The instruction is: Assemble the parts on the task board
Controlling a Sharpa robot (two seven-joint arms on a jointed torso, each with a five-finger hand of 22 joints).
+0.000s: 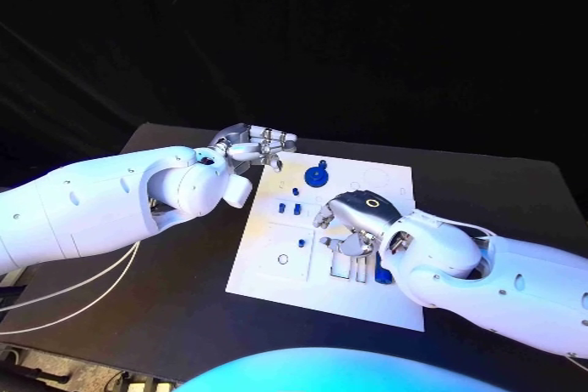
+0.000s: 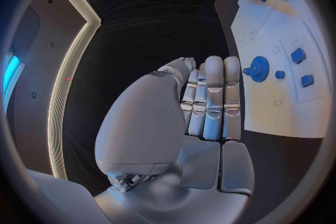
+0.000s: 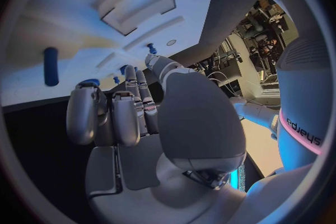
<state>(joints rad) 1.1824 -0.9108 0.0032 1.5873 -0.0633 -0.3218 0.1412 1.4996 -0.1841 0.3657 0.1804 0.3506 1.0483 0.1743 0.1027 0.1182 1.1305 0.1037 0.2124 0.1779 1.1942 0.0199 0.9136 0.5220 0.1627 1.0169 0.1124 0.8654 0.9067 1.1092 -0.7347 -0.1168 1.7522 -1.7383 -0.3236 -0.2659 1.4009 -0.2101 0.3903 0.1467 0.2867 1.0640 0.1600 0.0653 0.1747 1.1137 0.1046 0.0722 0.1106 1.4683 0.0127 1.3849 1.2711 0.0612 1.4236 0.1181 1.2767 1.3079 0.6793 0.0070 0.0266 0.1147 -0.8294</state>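
Note:
The white task board [image 1: 276,277] lies in the middle of the black table. A blue gear [image 1: 319,176] stands near its far edge, with small blue pegs [image 1: 291,208] a little closer in. The gear [image 2: 260,69] and square blue pieces [image 2: 298,55] also appear in the left wrist view. My left hand [image 1: 255,145] hovers at the board's far left corner, fingers [image 2: 212,101] straight and side by side, holding nothing. My right hand [image 1: 349,226] is over the board's middle, fingers [image 3: 115,117] bent down toward the rectangular recesses [image 1: 346,264], nothing visibly held. A blue part [image 1: 382,275] lies beside its wrist.
In the right wrist view a blue peg [image 3: 50,65] lies on the board [image 3: 63,28] near stepped recesses [image 3: 136,3]. Black table [image 1: 160,315] surrounds the board. White cables [image 1: 74,294] hang off the table's left side.

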